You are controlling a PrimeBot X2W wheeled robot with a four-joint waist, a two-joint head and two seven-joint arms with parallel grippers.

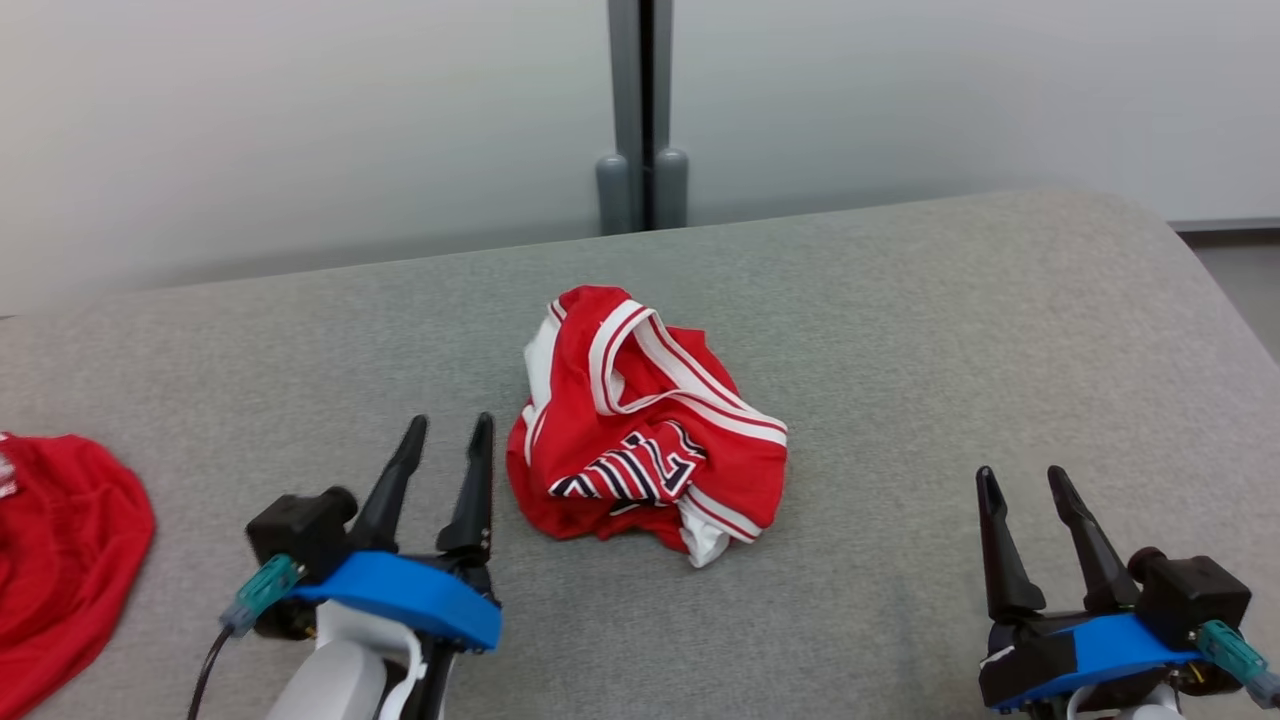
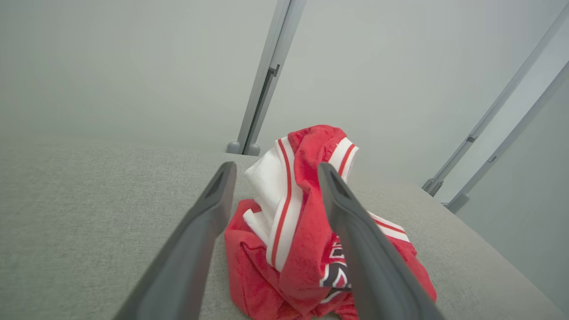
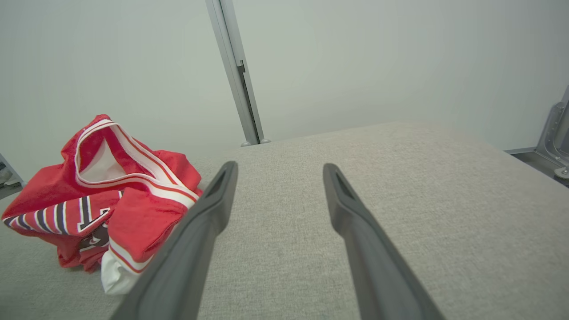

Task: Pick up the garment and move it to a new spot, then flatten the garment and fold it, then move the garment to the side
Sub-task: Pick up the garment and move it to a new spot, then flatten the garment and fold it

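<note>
Both claws spread, empty: left claw just beside the crumpled garment mid-bench, right claw well apart toward the front right corner. Flattening looks next: pinch two separate trimmed edges, pull outward, skip the bulk.

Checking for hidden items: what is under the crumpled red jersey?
Grey fabric surface shows all round the red jersey, which rests on it. Anything beneath its folds is covered.

Bright, even, diffuse light; faint soft shadow under garment. Left wrist view: wide-angle slant of verticals; left claw fingers soft close up.
</note>
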